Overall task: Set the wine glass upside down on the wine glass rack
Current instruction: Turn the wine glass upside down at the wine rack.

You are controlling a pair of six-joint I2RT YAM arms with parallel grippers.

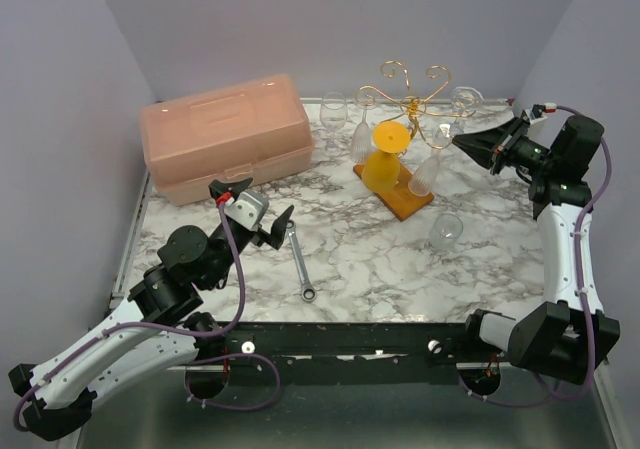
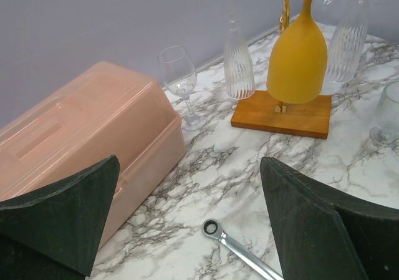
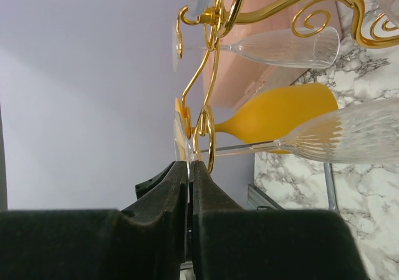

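The gold wire wine glass rack (image 1: 410,97) stands on its orange-brown base (image 1: 407,202) at the back of the table. A clear fluted wine glass (image 3: 349,133) hangs upside down from one of its arms, stem through the gold loop (image 3: 207,136). My right gripper (image 3: 189,164) is shut on the thin foot of this glass; from above its tip (image 1: 458,141) meets the rack's right side. A yellow glass (image 1: 383,164) and another fluted glass (image 2: 238,68) also hang there. My left gripper (image 1: 258,204) is open above the table, holding nothing.
A pink plastic toolbox (image 1: 225,134) fills the back left. A wrench (image 1: 300,261) lies on the marble near my left gripper. Clear glasses stand upright to the left of the rack (image 1: 333,111) and to the right of the base (image 1: 447,229).
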